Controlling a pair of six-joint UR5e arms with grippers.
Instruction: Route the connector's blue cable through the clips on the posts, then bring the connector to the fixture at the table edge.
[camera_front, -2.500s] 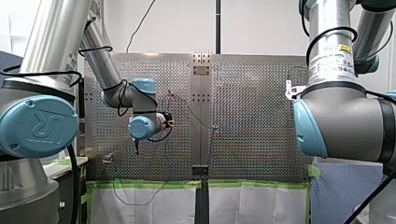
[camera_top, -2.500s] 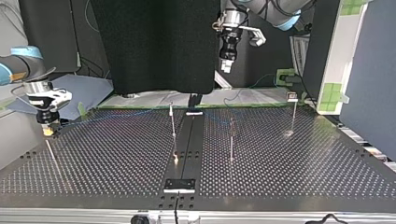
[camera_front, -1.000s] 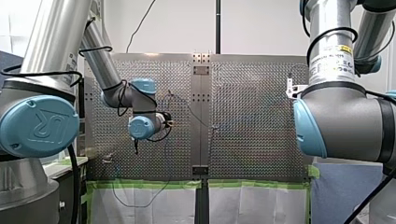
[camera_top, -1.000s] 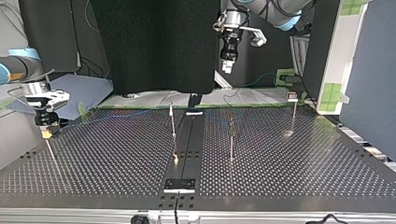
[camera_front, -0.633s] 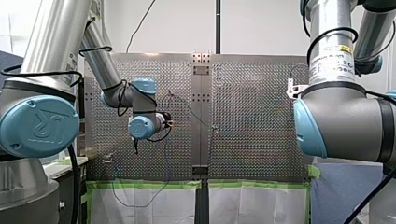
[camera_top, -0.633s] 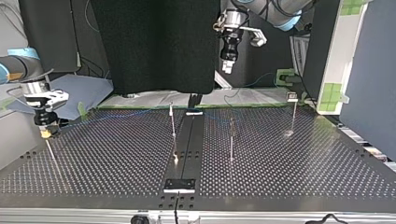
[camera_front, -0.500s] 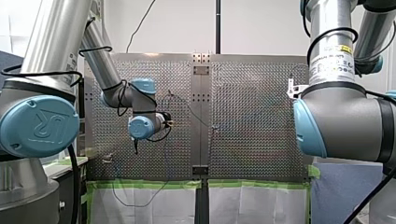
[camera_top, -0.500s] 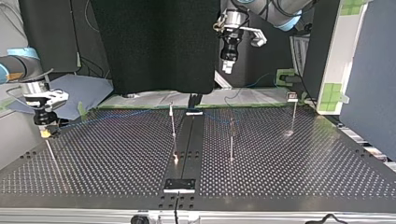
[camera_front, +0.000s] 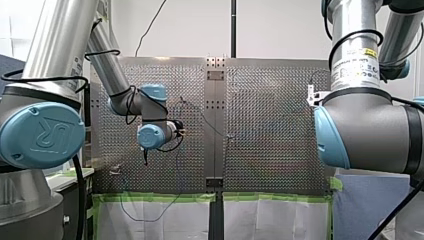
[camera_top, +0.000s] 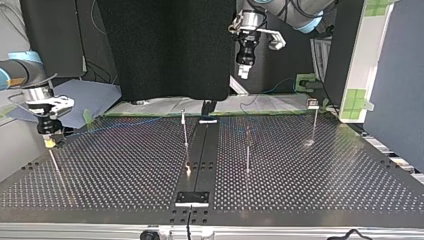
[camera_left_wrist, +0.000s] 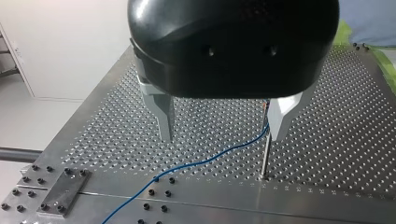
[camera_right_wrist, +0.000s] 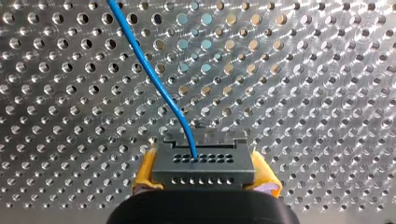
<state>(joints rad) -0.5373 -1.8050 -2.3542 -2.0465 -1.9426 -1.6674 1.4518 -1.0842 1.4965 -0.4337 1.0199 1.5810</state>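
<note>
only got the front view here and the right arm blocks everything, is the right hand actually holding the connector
observer: yes, the right wrist view shows my right hand shut on the connector, with yellow pads on both sides of it.
operator: and the left hand, gripping anything
observer: no, my left hand is open, and the blue cable is held up above the table at the post under it.
operator: where is the right hand over the table
observer: in the top view it hangs just above a thin post near the table's edge, at that view's left.
</note>
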